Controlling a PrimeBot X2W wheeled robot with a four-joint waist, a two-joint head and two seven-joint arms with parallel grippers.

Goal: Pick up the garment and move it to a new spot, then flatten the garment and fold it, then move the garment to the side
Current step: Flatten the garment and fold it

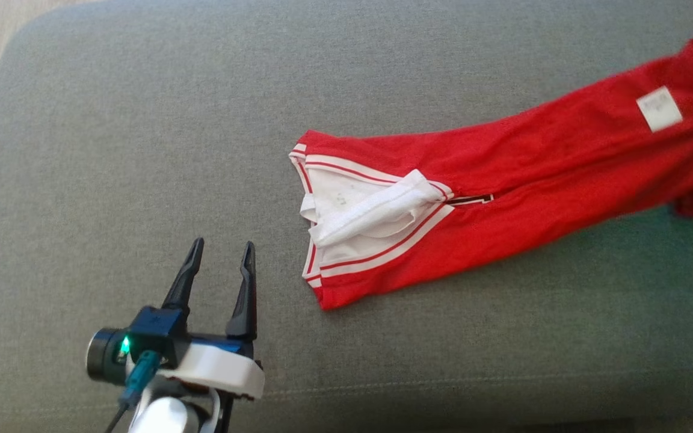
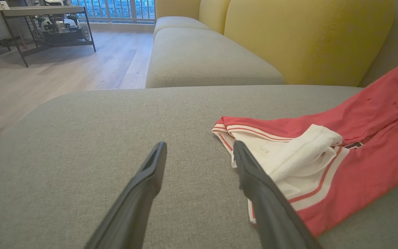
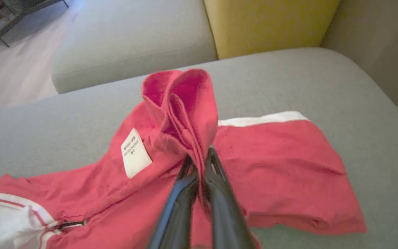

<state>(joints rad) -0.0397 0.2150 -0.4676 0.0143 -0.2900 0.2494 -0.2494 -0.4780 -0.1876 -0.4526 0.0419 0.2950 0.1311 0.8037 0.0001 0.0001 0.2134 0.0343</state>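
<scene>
garment [image 1: 503,198]: red, white trim, lies stretched across grey cushion [image 1: 112,150], white label [image 1: 659,108] facing up | my left gripper [image 1: 223,243]: fingers spread wide, holds nothing, over bare cushion just beside the white-trimmed end | my right gripper [image 3: 200,155]: pinched tight on a raised fold at the garment's other end

The garment [image 1: 503,198] lies on the cushion [image 1: 142,150], stretching from the cushion's middle to its right edge. The left end effector [image 1: 223,243] is over the near-left part, just left of the garment's end. The right end effector [image 3: 199,155] pinches a raised fold near the label [image 3: 135,152].
</scene>
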